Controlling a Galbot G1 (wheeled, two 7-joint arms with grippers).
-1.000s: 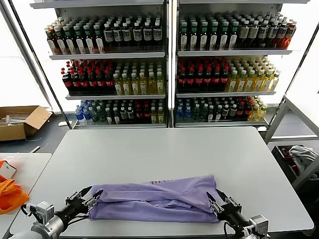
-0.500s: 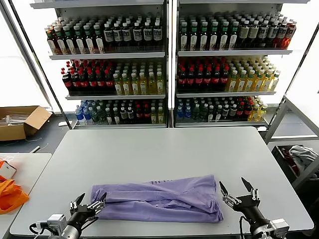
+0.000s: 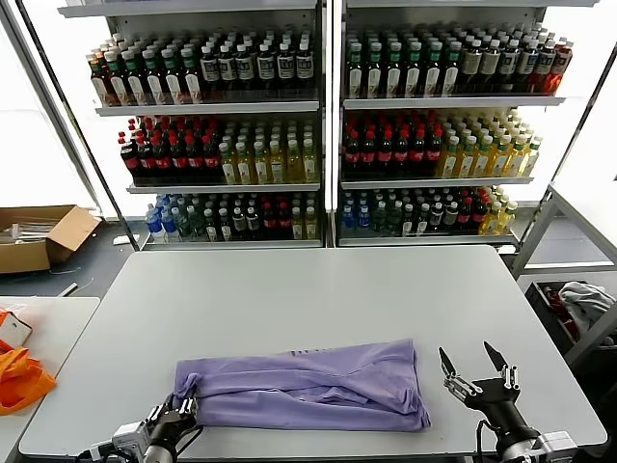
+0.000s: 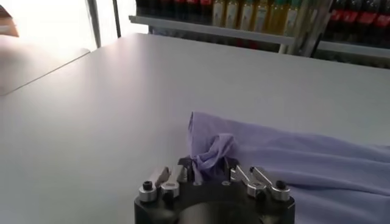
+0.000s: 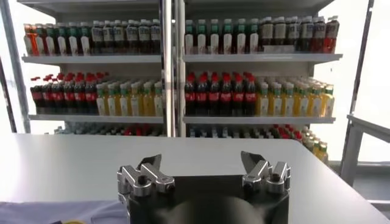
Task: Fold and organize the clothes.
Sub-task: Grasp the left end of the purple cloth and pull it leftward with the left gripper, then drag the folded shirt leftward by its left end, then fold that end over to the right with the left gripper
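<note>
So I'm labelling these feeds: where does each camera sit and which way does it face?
Head: high on the robot, looking down at the table, lavender T-shirt, both grippers.
Left wrist: behind the left gripper, shut on the T-shirt's corner.
Right wrist: behind the open right gripper, facing the drink shelves.
Shared: table, T-shirt, shelves.

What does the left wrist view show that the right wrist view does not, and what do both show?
Only the left wrist view shows the left gripper shut on a bunched corner of the T-shirt. Only the right wrist view shows the right gripper open, holding nothing, facing the bottle shelves head-on. Both show the grey table, some lavender fabric and bottles behind.
</note>
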